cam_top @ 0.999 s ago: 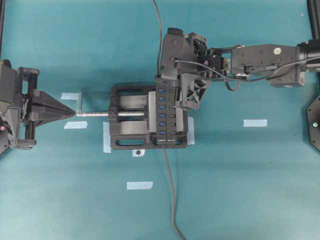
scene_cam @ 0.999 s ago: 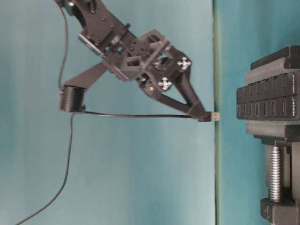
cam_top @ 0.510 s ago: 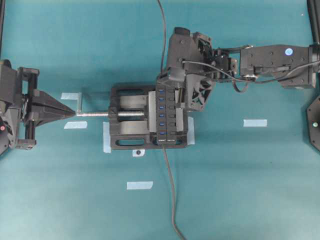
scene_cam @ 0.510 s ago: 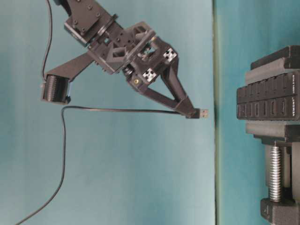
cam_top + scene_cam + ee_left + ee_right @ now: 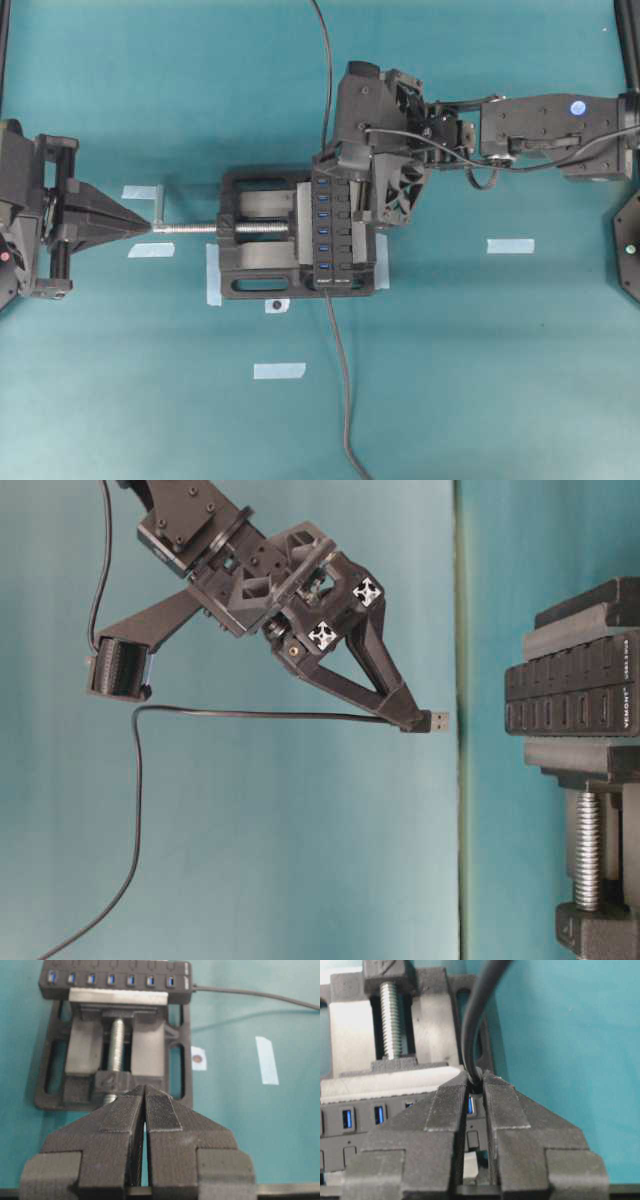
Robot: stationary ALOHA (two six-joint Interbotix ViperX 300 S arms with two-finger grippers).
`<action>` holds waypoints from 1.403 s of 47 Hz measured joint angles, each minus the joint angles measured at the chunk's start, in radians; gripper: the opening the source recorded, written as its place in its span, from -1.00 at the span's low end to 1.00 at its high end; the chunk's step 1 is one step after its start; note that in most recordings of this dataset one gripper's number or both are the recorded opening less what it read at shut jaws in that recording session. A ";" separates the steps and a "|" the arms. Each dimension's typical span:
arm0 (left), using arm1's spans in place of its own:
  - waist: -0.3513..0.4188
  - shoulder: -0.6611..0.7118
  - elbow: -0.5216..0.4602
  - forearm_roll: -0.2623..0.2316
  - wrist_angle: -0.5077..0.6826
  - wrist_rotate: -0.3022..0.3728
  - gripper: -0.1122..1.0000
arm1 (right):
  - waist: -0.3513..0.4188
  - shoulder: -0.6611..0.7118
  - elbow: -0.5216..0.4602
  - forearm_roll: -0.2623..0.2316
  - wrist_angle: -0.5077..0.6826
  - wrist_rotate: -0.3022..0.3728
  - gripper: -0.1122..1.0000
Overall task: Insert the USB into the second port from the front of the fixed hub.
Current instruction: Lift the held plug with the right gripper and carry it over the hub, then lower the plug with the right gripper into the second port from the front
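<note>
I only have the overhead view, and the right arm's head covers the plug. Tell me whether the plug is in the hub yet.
Observer: Not yet. In the table-level view the plug hangs in open air short of the hub, with a clear gap between its metal tip and the slots.
Operator: Confirm the grip.
Observer: The right wrist view shows the right gripper shut on the plug's back end, with the cable rising out from between the fingers.
Operator: Report the line-up.
Observer: In that same view one blue slot shows through the gap between the fingers. I cannot tell which slot in the row it is.
</note>
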 measured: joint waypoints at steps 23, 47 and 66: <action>0.000 0.000 0.005 0.000 0.000 -0.003 -0.80 | 0.052 -0.071 0.012 0.011 0.052 0.071 -0.72; 0.000 0.000 0.006 0.000 0.000 -0.003 -0.80 | 0.107 -0.084 0.026 0.026 0.051 0.074 -0.72; 0.000 0.000 0.008 0.000 0.000 -0.003 -0.80 | 0.124 -0.083 0.038 0.026 0.037 0.107 -0.72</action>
